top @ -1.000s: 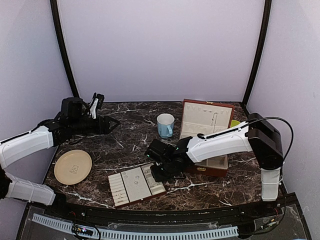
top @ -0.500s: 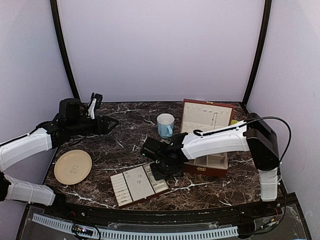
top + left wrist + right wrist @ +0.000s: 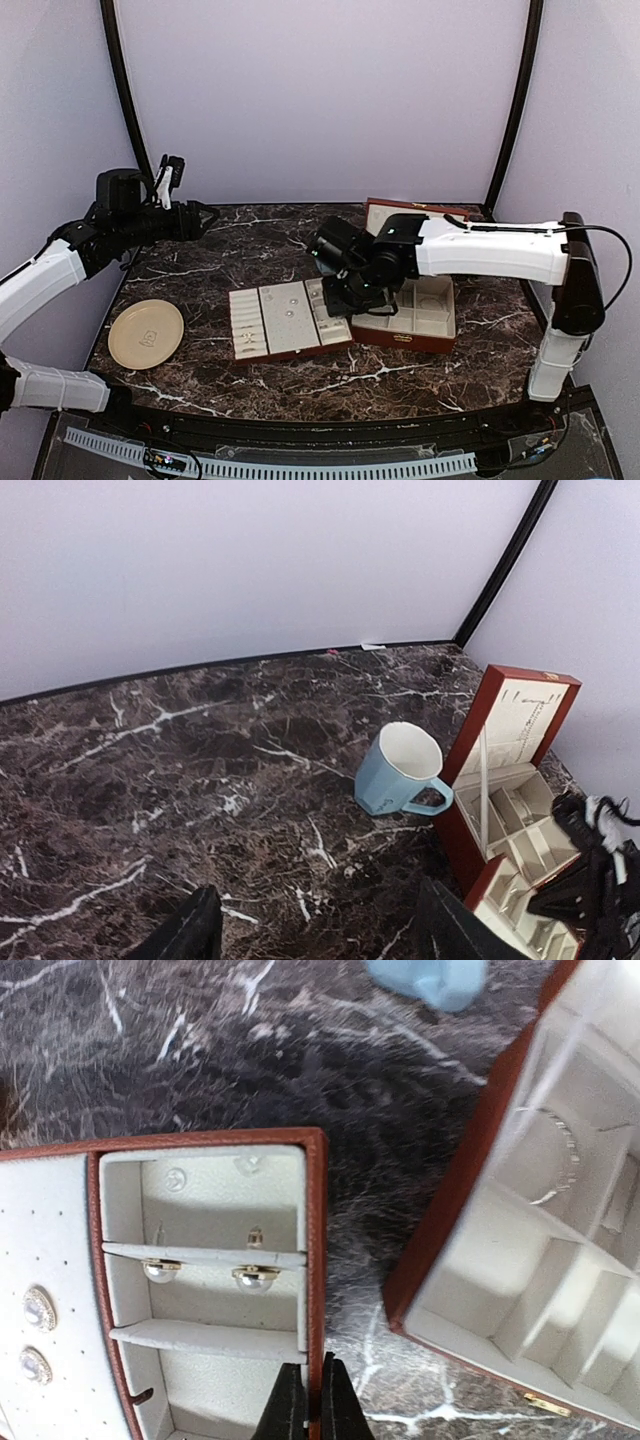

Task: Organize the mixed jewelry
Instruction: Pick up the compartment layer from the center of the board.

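The cream slotted tray (image 3: pixel 268 322) with a red-brown rim is held up over the table's middle, its right end beside the open red-brown box (image 3: pixel 428 318). My right gripper (image 3: pixel 313 1402) is shut on the tray's rim (image 3: pixel 314 1250), one finger on each side of that edge. Of the mixed jewelry, two pearl studs (image 3: pixel 254 1277) sit on a bar in the tray's end compartment. Two sparkly studs (image 3: pixel 38 1308) sit on the dotted pad. A thin silvery hoop (image 3: pixel 562 1165) lies in a box compartment. My left gripper (image 3: pixel 320 925) hovers open and empty over bare marble at the far left.
A light blue mug (image 3: pixel 401 770) stands left of the box's raised lid (image 3: pixel 520 715), where a fine chain hangs. A beige plate (image 3: pixel 146 333) lies near the left front. The right arm (image 3: pixel 480 250) spans the table's right half above the box.
My right gripper closed on the tray's rim and lifted the tray off the table, back and right, beside the box. The left arm lifted and drew back to the left.
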Tool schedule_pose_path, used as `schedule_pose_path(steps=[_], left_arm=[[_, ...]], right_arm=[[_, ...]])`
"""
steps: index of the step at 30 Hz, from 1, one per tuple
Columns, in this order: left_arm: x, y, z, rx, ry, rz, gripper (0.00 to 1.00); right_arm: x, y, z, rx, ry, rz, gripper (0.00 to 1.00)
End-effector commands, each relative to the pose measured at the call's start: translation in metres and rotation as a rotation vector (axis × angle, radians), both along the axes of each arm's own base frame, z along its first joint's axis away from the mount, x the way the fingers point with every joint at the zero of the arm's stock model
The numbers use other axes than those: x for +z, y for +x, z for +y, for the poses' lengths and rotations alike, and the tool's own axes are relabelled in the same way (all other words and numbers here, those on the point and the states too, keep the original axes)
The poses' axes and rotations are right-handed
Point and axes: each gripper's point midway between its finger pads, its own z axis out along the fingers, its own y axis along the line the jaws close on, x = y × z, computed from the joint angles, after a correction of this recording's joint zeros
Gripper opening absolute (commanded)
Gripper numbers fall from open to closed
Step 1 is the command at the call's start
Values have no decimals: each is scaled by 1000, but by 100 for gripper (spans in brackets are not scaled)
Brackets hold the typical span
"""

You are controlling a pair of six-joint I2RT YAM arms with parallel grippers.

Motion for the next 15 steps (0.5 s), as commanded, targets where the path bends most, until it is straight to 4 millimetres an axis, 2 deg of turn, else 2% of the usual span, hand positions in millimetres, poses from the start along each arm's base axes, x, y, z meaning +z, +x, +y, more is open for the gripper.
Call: schedule_pose_path(steps=[1,4,8,12,15], left_arm=[[19,3,18,48,74,-64,69],[20,8,26,81,107,-88,70],[16,11,35,110,149,-100,71],[15,11,43,143,172,-113,72],[14,10,49,173,171,-130,73]], right_arm=[[42,20,-54,-155,24,-59,0],[47,22,-94,-230,-13,-63,0],[37,17,-153,-334,-75,-42,0],[37,15,-196,-424,-75,-40,0],[31,8,-227,-477,-138,-37,0]])
